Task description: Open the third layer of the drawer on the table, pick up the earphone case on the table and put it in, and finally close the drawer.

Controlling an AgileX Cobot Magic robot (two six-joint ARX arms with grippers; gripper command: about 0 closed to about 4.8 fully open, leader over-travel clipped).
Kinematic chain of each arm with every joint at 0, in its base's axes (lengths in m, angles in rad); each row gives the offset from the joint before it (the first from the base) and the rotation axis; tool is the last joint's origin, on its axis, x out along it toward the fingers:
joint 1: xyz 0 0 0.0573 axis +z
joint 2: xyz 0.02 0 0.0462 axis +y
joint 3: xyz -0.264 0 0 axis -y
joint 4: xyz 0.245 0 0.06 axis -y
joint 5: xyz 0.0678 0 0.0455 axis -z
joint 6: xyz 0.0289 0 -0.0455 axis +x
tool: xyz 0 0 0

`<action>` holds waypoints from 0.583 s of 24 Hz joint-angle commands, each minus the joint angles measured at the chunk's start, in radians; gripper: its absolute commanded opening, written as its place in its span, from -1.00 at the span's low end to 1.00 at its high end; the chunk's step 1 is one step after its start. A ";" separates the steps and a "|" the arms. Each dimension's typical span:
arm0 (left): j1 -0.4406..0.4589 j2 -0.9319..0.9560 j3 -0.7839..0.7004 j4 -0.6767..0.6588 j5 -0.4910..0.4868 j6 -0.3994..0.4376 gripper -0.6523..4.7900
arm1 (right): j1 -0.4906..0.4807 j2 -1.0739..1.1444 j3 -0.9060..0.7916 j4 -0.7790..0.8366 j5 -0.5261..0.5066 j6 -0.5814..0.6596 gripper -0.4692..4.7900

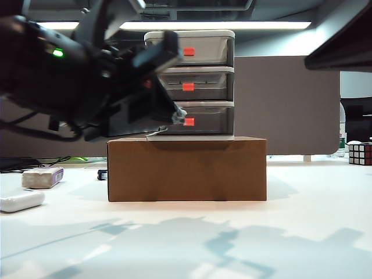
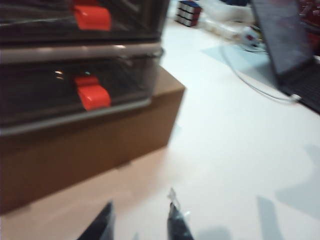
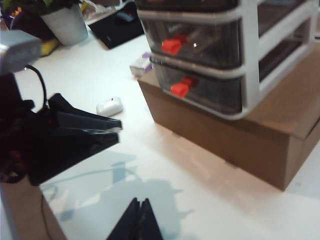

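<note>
Exterior view: left gripper (image 1: 174, 119) hovers, fingers apart, at the closed third layer (image 1: 200, 119); right gripper (image 3: 137, 220), fingers together, hangs above the table (image 3: 200, 175).

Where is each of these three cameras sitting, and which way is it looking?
Exterior view: low at table height, facing the drawer on the cardboard box; the left arm crosses it, its left hand at the third layer.
Left wrist view: on the left arm, looking past the left hand at the same red-tagged drawers.
Right wrist view: on the right arm, over its shut right hand, facing the drawer from the other side; the left arm shows.
All three share the drawer and box; exterior and right wrist share the earphone case.
</note>
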 commanded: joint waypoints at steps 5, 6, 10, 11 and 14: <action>0.000 0.155 0.111 0.081 -0.220 0.004 -0.29 | 0.005 0.130 0.019 0.076 -0.002 -0.004 -0.84; -0.006 0.179 0.126 0.095 -0.233 0.004 -0.29 | 0.005 0.146 0.019 0.084 -0.001 -0.004 -0.84; -0.074 0.270 0.208 0.105 -0.413 0.083 -0.29 | 0.005 0.208 0.019 0.109 -0.023 -0.006 -0.84; -0.092 0.290 0.227 0.105 -0.442 0.095 -0.29 | 0.005 0.217 0.019 0.117 -0.023 -0.022 -0.84; -0.101 0.328 0.254 0.108 -0.497 0.089 -0.29 | 0.005 0.227 0.019 0.138 -0.024 -0.026 -0.84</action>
